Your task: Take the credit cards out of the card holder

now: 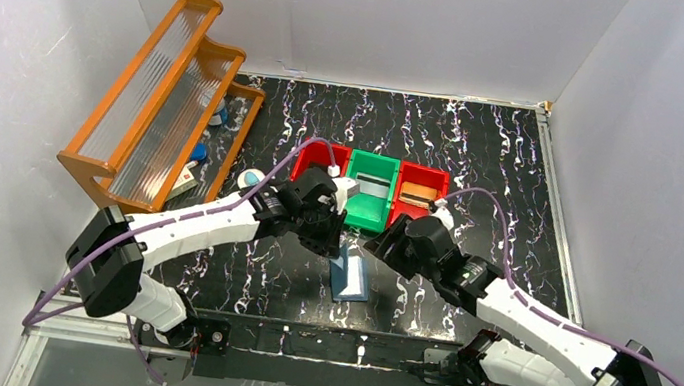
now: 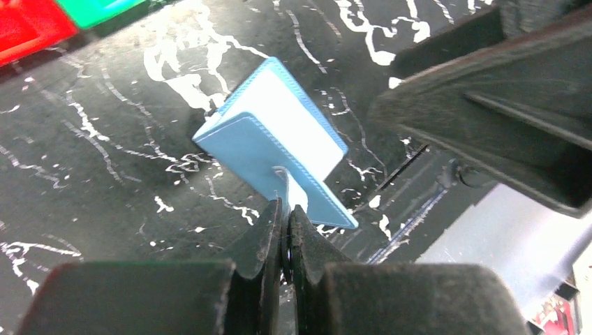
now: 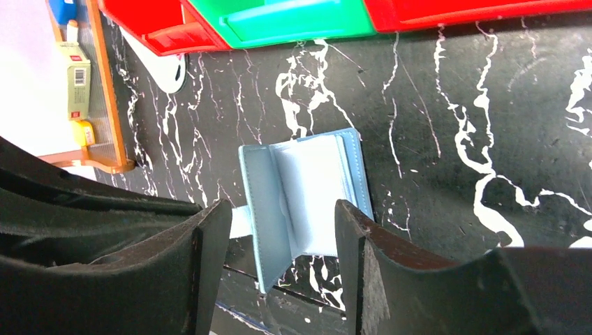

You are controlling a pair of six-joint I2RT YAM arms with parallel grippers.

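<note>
The blue card holder is on the black marbled table, in the lower centre of the top view, just below the green bin and between the two arms. In the left wrist view it is half open like a small book. One flap is raised, and the small tab on its edge points toward the camera.

The left gripper is clenched on this tab, with its two fingers pressed together and only the tab between them.

The right gripper is released. Its fingers stand wide apart above the open holder, one at each side, and I see no contact with it. The pale blue pockets face up in the middle of the right wrist view. I cannot tell if a card is inside them.

In the top view a tan-orange card lies in the red bin to the right of the green one. A second red bin is to the left of the green bin. A wooden rack leans in the upper left.
</note>
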